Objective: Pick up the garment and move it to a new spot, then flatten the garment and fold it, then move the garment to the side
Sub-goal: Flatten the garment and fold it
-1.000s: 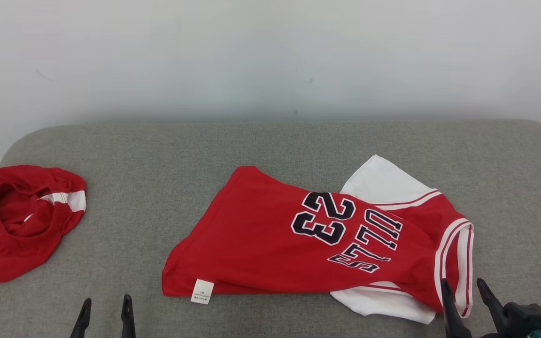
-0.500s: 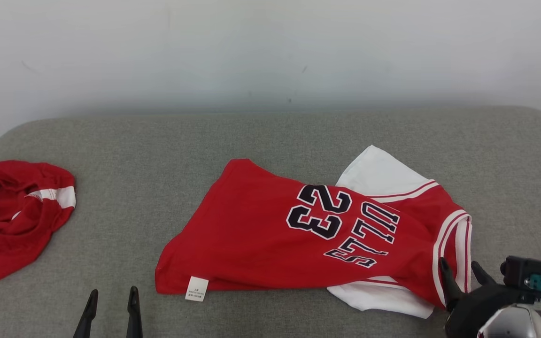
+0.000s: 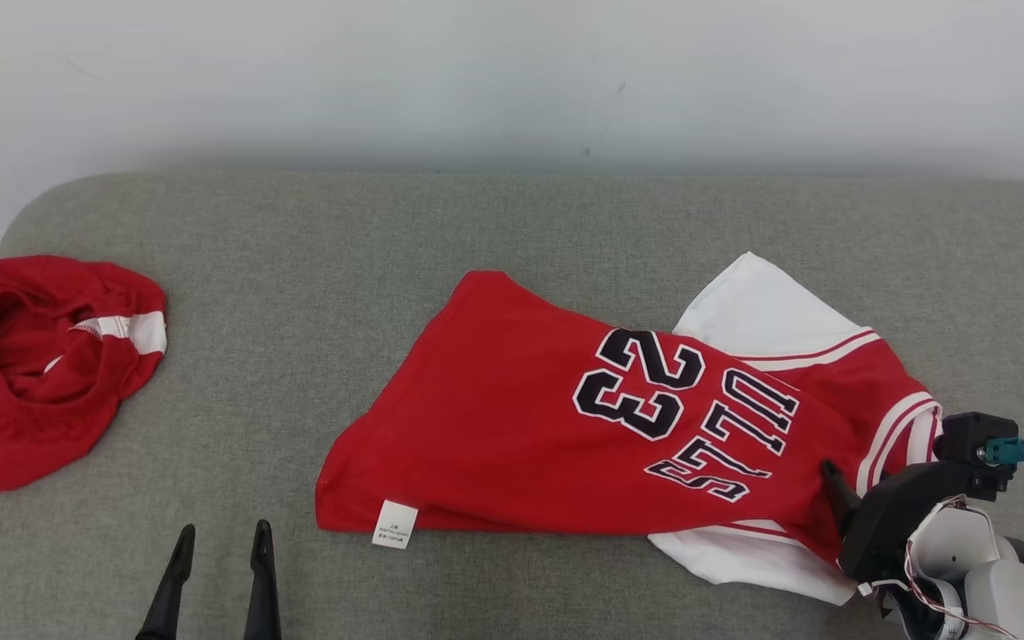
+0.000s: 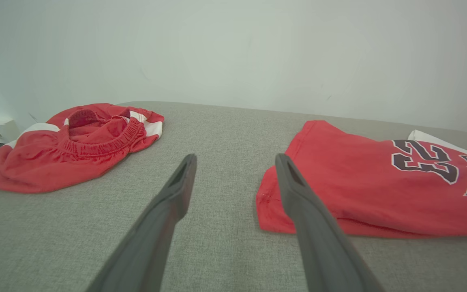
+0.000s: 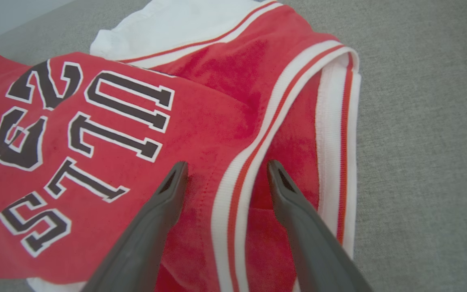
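Right, my right gripper (image 5: 224,166) hangs low over the shoulder end of the jersey (image 3: 548,427), jaws spread wide and holding nothing, one finger either side of the striped armhole trim (image 5: 253,162). I'd sink in deep here and pinch every layer, the white layer (image 3: 761,311) underneath included, or the cloth may slip out on the lift. My left gripper (image 4: 235,158) sits open and empty near the front edge, short of the hem corner with its white label (image 3: 395,524). The jersey lies rumpled right of centre on the grey cushion (image 3: 476,231). Red shorts (image 3: 32,382) lie well apart at far left, with nothing between.
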You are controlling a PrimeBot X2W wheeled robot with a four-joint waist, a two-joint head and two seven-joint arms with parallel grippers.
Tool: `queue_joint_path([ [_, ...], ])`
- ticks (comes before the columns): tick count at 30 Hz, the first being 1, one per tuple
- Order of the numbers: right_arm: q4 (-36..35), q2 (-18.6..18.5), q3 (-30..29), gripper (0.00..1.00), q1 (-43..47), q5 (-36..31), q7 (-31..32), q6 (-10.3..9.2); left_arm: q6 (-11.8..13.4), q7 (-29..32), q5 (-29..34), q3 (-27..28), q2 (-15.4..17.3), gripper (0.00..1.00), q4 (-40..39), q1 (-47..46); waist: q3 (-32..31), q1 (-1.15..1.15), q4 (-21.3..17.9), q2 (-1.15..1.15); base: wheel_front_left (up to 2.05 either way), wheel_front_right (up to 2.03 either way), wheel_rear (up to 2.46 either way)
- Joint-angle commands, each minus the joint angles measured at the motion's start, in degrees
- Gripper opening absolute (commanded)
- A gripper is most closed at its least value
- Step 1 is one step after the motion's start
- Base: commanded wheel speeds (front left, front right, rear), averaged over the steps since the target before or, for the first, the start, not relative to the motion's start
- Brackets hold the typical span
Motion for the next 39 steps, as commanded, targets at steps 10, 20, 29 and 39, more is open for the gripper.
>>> queue_joint_path([
  [10,-0.16,0.0,-0.38,0.0,-2.27,-1.04,-3.68,-0.11,0.53,-0.19,-0.86,-0.61,-0.03,1.0,-0.17,-1.17,1.97,-0.01,1.43,0.0,0.0,0.0,0.0],
  [20,0.33,-1.73,1.55,0.0,-11.84,-3.11,-4.59,-0.11,0.53,-0.19,-0.92,-1.49,-0.04,1.0,-0.97,-2.94,4.47,-0.01,2.35,0.0,0.0,0.0,0.0],
  [29,8.71,-6.6,4.94,0.0,-23.61,-3.57,-8.06,-0.11,0.95,-0.19,-1.59,-3.82,-0.02,1.0,-1.47,-5.69,8.25,-0.01,6.54,0.0,0.0,0.0,0.0],
  [39,18.73,-10.64,11.48,1.0,-30.2,-3.44,-16.81,-0.11,1.38,-0.19,-2.29,-5.1,-0.03,1.0,-1.54,-6.88,9.96,-0.01,9.96,0.0,0.0,0.0,0.0],
])
